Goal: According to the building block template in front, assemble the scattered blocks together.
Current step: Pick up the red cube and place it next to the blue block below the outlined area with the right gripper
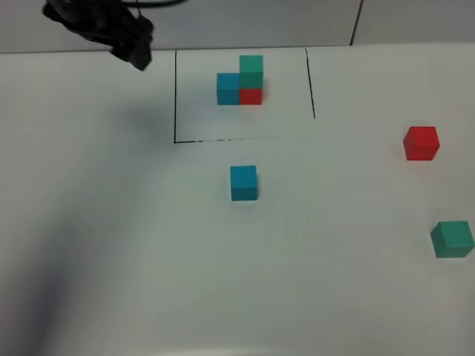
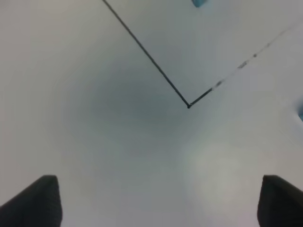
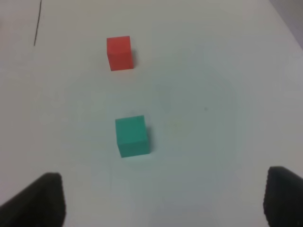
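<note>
Your right gripper (image 3: 161,201) stands wide open with nothing between its fingers. The green cube (image 3: 132,135) lies untouched on the table (image 1: 89,237) ahead of it, and the red cube (image 3: 119,52) is beyond that. Both sit well to the right of the building block template (image 1: 241,85) and nearer than it, green nearest. The blue cube (image 1: 243,182) rests in front of the template, just outside the near black line (image 1: 237,139), its faces roughly square to it. The template's long axis runs left to right: blue at left, red touching it at right, green stacked on red. Your left gripper (image 2: 156,203) hangs spread wide and empty, left of the template and high above the table.
</note>
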You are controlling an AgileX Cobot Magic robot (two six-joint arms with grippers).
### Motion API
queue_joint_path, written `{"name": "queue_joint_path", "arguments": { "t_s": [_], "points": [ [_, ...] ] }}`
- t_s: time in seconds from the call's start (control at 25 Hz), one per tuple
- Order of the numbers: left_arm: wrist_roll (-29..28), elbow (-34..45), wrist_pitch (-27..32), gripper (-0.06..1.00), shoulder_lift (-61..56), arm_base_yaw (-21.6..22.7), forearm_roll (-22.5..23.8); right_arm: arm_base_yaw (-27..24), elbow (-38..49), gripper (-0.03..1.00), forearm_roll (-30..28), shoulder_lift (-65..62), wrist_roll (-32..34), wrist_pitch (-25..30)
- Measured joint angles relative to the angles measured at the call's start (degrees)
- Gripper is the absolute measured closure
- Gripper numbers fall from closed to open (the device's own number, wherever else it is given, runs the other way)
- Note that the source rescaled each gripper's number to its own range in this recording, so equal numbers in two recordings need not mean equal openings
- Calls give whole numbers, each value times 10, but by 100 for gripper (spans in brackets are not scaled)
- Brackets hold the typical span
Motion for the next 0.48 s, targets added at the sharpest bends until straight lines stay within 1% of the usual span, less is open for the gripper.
{"name": "queue_joint_path", "arguments": {
  "t_s": [0.12, 0.2, 0.28, 0.36, 0.48],
  "points": [
    [-4, 35, 0, 12, -49, 41, -11, 0, 0, 25, 0, 0, 0, 0],
    [-9, 81, -3, 13, -87, 62, -14, 0, 0, 25, 0, 0, 0, 0],
    [-21, 136, -24, 13, -132, 84, -15, 0, 0, 25, 0, 0, 0, 0],
    [-29, 204, -59, 13, -177, 99, -13, 0, 0, 25, 0, 0, 0, 0],
    [-40, 297, -111, 14, -251, 105, -2, 0, 0, 25, 0, 0, 0, 0]
  ]
}}
